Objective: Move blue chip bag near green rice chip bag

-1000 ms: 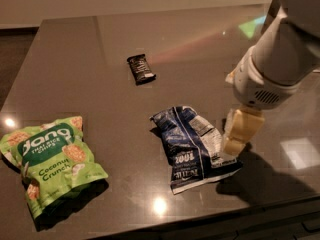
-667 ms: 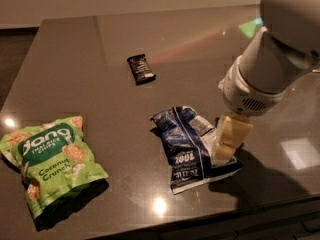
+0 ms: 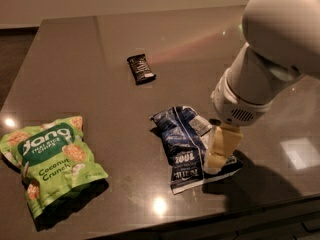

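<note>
- Leftmost, the green rice chip bag [image 3: 52,166] lies flat near the front left corner of the dark table [image 3: 75,59].
- Further back, toward the middle, sits a small black candy bar wrapper [image 3: 140,69].
- Right of centre, the crumpled blue chip bag [image 3: 182,144] lies well apart from the green one.
- At that bag's right edge the gripper [image 3: 220,154] reaches down and touches it; whether it is clamped or spread cannot be told.
- The white arm [image 3: 270,59] fills the upper right.
</note>
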`<state>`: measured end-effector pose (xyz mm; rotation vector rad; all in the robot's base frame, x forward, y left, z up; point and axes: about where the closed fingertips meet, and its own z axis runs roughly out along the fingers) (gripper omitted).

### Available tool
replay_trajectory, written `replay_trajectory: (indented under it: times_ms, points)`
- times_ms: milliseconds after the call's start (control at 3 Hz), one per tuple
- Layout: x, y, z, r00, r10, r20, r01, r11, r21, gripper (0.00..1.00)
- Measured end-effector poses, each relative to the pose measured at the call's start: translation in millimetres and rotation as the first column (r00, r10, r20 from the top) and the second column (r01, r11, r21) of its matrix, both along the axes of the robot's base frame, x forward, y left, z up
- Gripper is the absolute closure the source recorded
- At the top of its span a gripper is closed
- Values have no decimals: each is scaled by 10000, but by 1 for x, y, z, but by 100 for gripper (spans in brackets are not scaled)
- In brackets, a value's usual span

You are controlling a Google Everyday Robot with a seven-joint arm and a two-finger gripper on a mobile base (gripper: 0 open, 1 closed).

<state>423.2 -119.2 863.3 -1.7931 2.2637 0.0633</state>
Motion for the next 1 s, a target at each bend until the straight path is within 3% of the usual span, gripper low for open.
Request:
replay_trajectory:
  times_ms: [333,1000]
  points:
    - [-3,2,-3,9999,23,-152,-23,10000,20,17]
    - [-3,9,5,9997,249,-44,-250,9991,-352,64]
